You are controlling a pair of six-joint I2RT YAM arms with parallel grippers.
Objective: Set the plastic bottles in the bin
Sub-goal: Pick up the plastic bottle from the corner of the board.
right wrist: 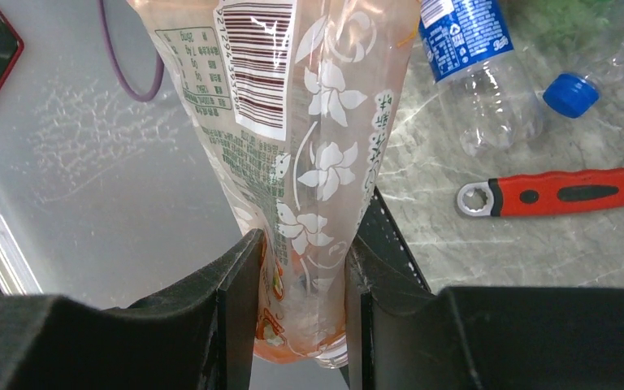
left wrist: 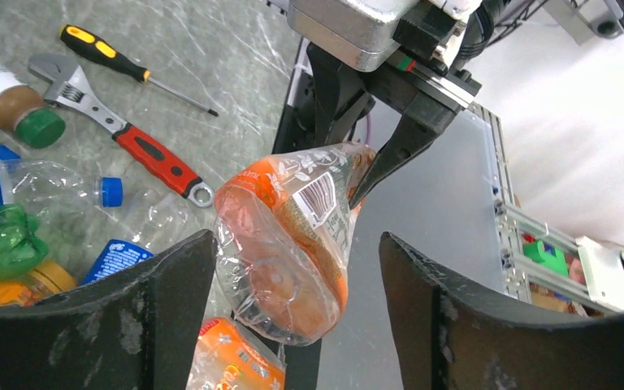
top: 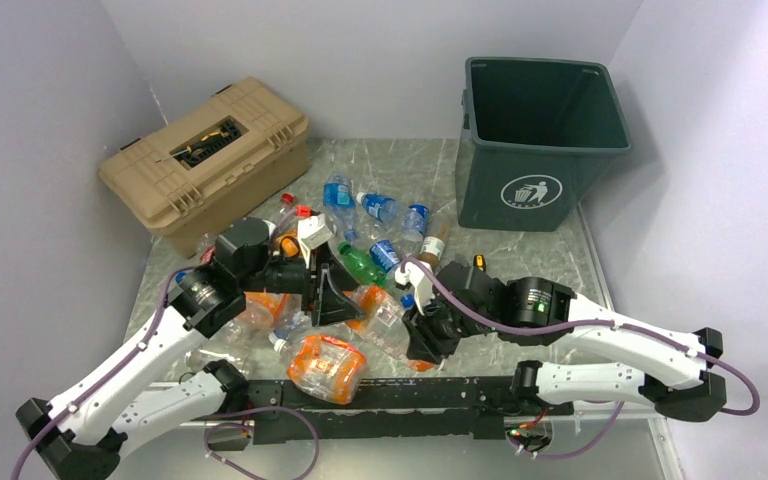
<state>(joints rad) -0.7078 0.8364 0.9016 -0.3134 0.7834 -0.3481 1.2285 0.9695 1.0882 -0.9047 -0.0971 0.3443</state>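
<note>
One crushed orange bottle [right wrist: 317,122] is held up near the front of the table [top: 550,255], pinched tight between the right gripper's [right wrist: 301,244] fingers. Facing it, the left gripper [left wrist: 296,244] stands wide, a finger on either side of that bottle, neither clamping it. Other bottles [top: 360,215] lie scattered on the table beside a wrench [left wrist: 142,150] and screwdriver [left wrist: 106,53]. At the far right the bin [top: 540,150] stands upright, well apart.

Top view overlooks table [top: 390,165]; wrist views closely share orange bottle [left wrist: 288,244].
</note>
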